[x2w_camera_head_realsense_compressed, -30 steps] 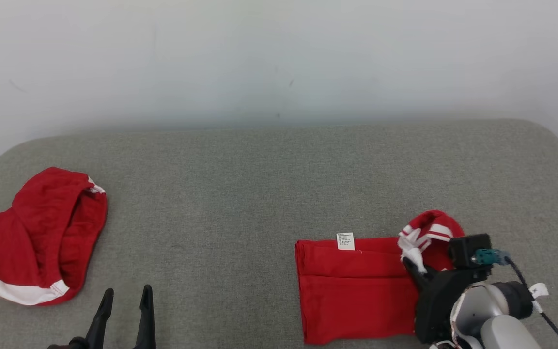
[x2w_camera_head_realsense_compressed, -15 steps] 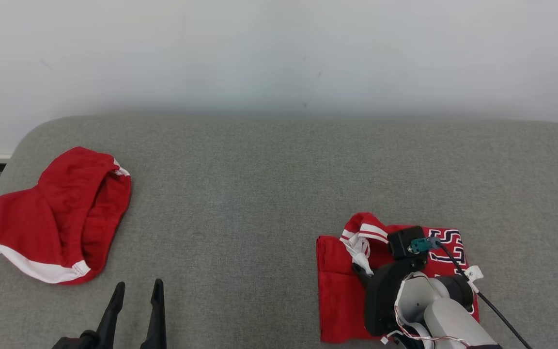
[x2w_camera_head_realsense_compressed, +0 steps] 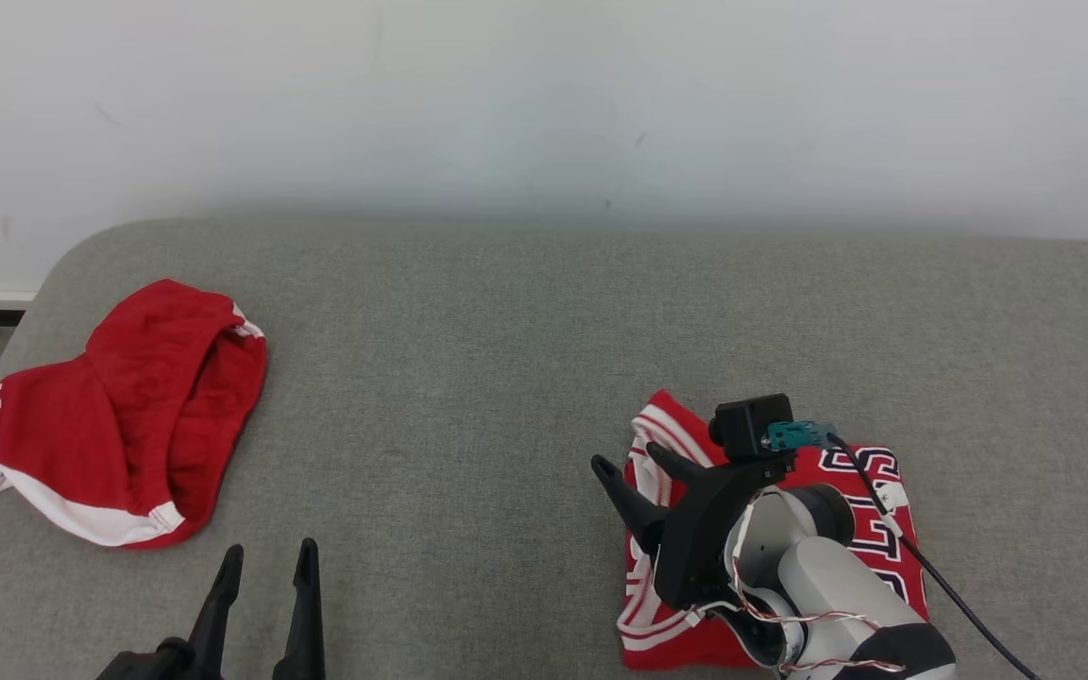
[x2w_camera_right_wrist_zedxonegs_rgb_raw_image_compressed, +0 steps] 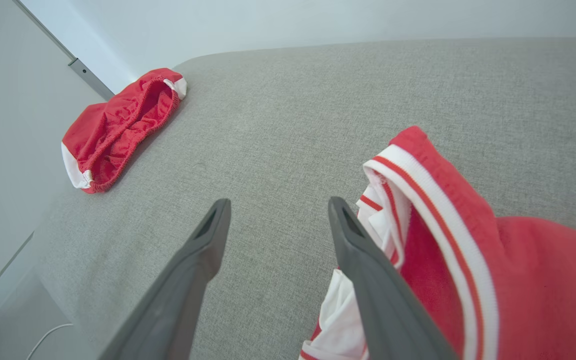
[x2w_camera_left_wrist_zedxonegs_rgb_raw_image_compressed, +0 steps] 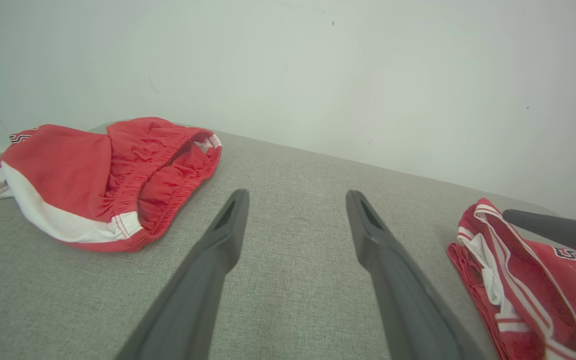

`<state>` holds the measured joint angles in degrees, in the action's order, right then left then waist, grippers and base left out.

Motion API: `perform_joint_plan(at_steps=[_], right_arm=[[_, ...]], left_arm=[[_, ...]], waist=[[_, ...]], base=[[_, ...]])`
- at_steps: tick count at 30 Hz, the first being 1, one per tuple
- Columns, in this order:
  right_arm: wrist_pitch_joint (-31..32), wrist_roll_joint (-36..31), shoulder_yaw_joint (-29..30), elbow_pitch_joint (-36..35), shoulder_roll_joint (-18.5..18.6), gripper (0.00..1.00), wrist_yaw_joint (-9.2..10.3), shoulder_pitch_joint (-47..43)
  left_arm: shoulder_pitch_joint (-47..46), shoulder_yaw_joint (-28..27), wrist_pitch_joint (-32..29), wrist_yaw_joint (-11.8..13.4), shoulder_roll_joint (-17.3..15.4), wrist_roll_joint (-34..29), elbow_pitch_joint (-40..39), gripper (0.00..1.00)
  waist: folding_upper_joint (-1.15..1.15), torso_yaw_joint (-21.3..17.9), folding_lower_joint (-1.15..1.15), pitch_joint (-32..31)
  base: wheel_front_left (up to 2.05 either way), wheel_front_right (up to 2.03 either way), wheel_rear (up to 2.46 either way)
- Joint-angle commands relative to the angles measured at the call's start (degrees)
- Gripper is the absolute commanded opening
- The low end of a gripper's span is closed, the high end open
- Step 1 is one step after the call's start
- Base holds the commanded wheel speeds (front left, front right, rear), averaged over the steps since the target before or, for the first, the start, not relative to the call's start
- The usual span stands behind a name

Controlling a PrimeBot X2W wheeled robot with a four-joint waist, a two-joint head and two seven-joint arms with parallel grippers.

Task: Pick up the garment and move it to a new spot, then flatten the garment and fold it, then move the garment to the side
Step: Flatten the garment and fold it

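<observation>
1. The folded red garment [x2w_camera_head_realsense_compressed: 884, 463] is seen lying flat at the near right of the grey padded surface [x2w_camera_head_realsense_compressed: 468, 378]
2. The right gripper [x2w_camera_head_realsense_compressed: 626, 456] is spread wide at its striped left edge, with nothing held
3. The left gripper [x2w_camera_head_realsense_compressed: 270, 548] is spread wide and empty, near left
4. A second red garment [x2w_camera_head_realsense_compressed: 119, 425] is seen crumpled, far left

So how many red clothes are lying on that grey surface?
2. Crumpled red shorts lie at the robot's left end of the grey surface; a folded red jersey lies at its right, by the right gripper. None seems hidden.
</observation>
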<state>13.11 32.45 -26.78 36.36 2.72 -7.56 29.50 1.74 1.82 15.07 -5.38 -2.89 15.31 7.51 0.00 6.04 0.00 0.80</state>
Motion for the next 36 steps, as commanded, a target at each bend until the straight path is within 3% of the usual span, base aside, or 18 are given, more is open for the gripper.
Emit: perform_joint_plan(at_steps=[1, 5, 11, 18, 24, 27, 36], right_arm=[[-1.66, 0.56, -0.36, -0.71, 1.04, 1.00, 0.12, 0.66], [-3.97, 1.28, 0.00, -1.87, 2.82, 1.00, 0.12, 0.52], [-11.38, -3.43, 3.07, -5.48, 9.71, 1.00, 0.12, -3.09], [-22.30, -9.42, 11.84, -9.54, 13.75, 1.00, 0.12, -12.77], [-26.22, -13.78, 16.22, -11.50, 13.75, 1.00, 0.12, -18.79], [-27.31, -15.15, 15.38, -13.52, 14.52, 1.00, 0.12, -20.97], [-28.31, -13.81, 16.99, -14.56, 14.64, 1.00, 0.12, -25.39]], left_arm=[[0.77, -0.45, 0.12, 0.25, -0.01, 0.50, -0.27, 1.00], [1.31, -0.70, 0.12, 0.29, 0.00, 0.46, -0.49, 1.00], [2.19, -0.64, 0.12, 0.58, 0.00, 0.77, -0.71, 1.00], [1.68, -1.73, 0.12, 0.74, -0.01, 0.05, 0.16, 1.00], [1.66, -2.94, 0.12, 0.39, -0.03, -1.14, 1.03, 1.00], [1.76, -3.40, 0.12, 0.34, -0.01, -1.57, 1.51, 1.00], [3.71, -4.61, 0.12, 0.13, 0.00, -2.54, 2.20, 1.00]], waist=[[0.00, -1.05, 0.00, -0.72], [0.00, -2.05, 0.00, -1.37], [0.00, -3.77, 0.00, -2.75], [0.00, -5.60, 0.00, -4.43], [0.00, -7.28, 0.00, -5.54], [0.00, -7.82, 0.00, -6.05], [0.00, -8.37, 0.00, -7.53]], base=[[0.00, 0.00, 0.00], [0.00, 0.00, 0.00], [0.00, 0.00, 0.00], [0.00, 0.00, 0.00], [0.00, 0.00, 0.00], [0.00, 0.00, 0.00], [0.00, 0.00, 0.00]])
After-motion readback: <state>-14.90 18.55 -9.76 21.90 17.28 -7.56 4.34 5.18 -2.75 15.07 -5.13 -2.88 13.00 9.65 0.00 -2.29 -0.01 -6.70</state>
